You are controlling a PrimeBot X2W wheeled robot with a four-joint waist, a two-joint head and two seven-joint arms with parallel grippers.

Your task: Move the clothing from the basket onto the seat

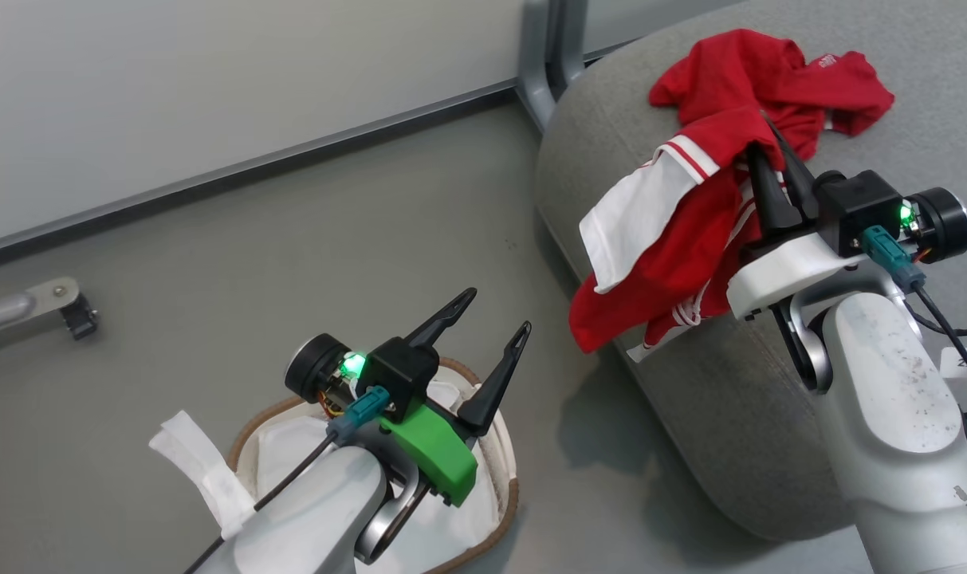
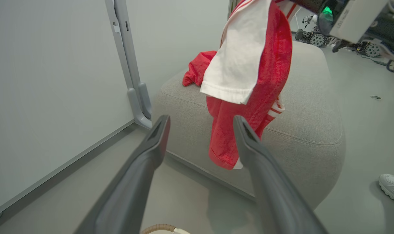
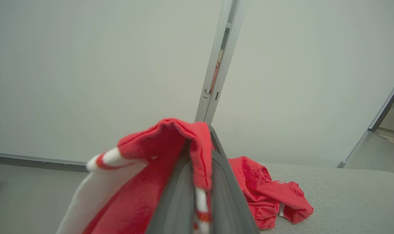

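You are in the placing step. Your right gripper (image 1: pixel 762 135) is pinched shut on a red striped garment (image 1: pixel 674 231) that hangs past the seat's (image 1: pixel 770 414) edge on the basket side. A second red garment (image 1: pixel 770 72) already lies further in on the seat top. Your left gripper (image 1: pixel 499 309) hovers above the basket (image 1: pixel 509 494), fingers spread wide and empty. Next, I judge, carry the held piece inward over the cushion, lower it, then let go.

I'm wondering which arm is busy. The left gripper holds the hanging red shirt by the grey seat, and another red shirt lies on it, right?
No: the head view shows the right gripper holding the hanging red shirt by the grey seat, with another red shirt lying on it. The left gripper is open.
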